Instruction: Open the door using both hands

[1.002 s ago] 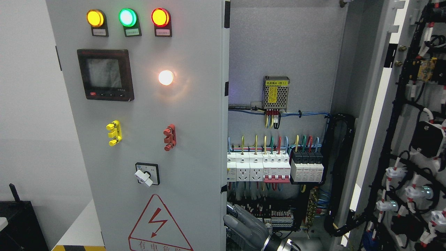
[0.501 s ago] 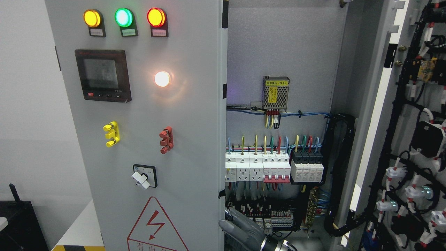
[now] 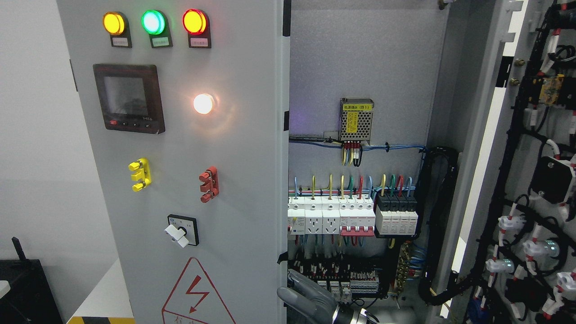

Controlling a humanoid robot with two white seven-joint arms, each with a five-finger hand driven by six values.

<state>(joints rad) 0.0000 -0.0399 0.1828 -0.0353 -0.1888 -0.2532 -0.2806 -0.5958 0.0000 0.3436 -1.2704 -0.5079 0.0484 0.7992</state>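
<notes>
Head view: a grey robot hand (image 3: 310,301) at the bottom edge, just right of the left door's free edge, arm coming in from the bottom slightly right of the middle, so hard to call left or right. Fingers (image 3: 294,294) curved toward the edge of the left door (image 3: 243,148); cannot tell whether clamped on it or only resting against it. Up and to the left of the hand, on the door's face: a white knob switch (image 3: 177,234), a red lightning warning triangle (image 3: 197,294), yellow clips (image 3: 138,174), red clips (image 3: 208,184), a dark screen (image 3: 129,98), a glowing white lamp (image 3: 203,103), and yellow, green and red lamps along the top. Just above the hand, inside the open cabinet: rows of white breakers (image 3: 330,218) with coloured wires, higher still a mesh power box (image 3: 356,119). Far to the right of the hand, the right door (image 3: 508,148) swung wide open, wiring on its inner side.
</notes>
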